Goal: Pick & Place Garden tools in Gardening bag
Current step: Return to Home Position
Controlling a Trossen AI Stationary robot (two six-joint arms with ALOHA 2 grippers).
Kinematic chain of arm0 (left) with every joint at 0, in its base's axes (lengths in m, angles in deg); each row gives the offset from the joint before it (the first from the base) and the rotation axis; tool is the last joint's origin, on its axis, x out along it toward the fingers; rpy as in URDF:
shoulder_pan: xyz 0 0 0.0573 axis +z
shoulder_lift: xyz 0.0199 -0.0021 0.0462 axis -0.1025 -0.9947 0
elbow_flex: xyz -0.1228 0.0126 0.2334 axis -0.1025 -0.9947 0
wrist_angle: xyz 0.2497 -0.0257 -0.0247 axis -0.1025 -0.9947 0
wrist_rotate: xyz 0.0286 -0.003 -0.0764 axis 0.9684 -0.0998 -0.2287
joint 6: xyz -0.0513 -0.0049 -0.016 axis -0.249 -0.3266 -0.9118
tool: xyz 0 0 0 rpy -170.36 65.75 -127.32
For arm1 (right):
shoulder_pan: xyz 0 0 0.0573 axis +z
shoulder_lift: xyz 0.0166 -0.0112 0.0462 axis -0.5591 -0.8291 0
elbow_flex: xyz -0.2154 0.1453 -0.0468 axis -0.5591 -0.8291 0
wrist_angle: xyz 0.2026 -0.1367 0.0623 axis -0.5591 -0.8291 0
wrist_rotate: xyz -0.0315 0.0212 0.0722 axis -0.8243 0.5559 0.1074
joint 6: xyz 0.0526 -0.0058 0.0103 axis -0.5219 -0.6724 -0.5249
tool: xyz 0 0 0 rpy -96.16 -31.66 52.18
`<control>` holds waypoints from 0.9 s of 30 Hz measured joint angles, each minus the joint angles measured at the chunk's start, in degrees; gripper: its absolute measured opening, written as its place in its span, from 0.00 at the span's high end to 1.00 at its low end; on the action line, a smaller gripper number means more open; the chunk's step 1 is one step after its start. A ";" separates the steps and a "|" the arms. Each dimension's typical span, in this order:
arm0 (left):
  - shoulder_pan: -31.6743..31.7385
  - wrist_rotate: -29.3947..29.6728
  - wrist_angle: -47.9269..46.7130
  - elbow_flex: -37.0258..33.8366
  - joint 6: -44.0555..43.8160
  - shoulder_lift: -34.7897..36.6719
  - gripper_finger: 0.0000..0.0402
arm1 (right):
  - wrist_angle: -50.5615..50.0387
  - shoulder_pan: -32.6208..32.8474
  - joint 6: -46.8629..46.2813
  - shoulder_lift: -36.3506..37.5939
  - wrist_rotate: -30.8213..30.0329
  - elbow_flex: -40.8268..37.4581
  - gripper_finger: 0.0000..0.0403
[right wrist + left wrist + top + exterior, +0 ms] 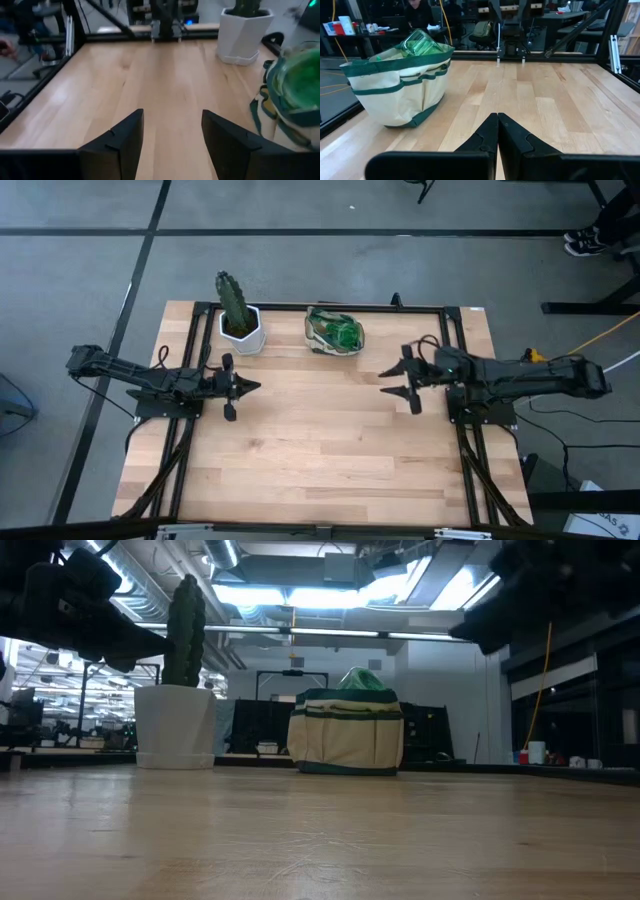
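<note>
Hovering above the wooden table (320,450), the left gripper (252,386) has its two fingers pressed together with nothing between them. The right gripper (383,382) faces it tip to tip, well apart, with bare wood between; its fingers are spread apart and hold nothing.

The gardening bag (322,330) stands upright on the table, ahead of the left gripper and to its left, and ahead of the right gripper and to its right, nearer the right one. Neither gripper touches it. The green spray bottle (347,333) sits inside the bag, its top rising above the rim. No other tools can be made out.

A white hexagonal pot (250,335) holding a cactus (232,298) stands directly left of the left gripper's tips, beside the bag and apart from it.
</note>
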 joint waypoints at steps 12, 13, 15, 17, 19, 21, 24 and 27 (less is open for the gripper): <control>0.00 0.00 0.00 0.00 0.00 0.00 0.99 | 9.39 8.24 -0.69 19.59 -12.84 -18.65 0.50; 0.00 -0.01 0.01 0.00 -0.01 0.00 0.99 | 8.31 8.50 -0.43 20.42 -12.81 -18.65 0.50; 0.00 -0.01 0.02 0.00 -0.03 0.00 0.99 | 5.48 8.78 -0.29 22.25 -13.58 -18.66 0.50; 0.00 -0.01 0.02 0.00 -0.41 0.00 0.99 | 2.84 8.96 -0.08 24.48 -14.88 -18.69 0.50; 0.00 -0.01 0.02 0.00 -2.35 0.00 0.99 | 0.09 9.16 0.67 27.10 -16.52 -18.69 0.50; 0.00 -0.03 0.02 0.00 -4.37 0.00 0.99 | -2.10 9.23 1.93 29.86 -17.08 -18.69 0.50; 0.00 -0.05 0.02 0.00 -5.38 0.00 0.99 | -3.83 9.23 4.18 33.82 -17.12 -18.84 0.50; 0.00 -0.05 0.02 0.00 -5.49 0.00 0.99 | -2.36 9.23 5.99 37.62 -17.12 -21.01 0.50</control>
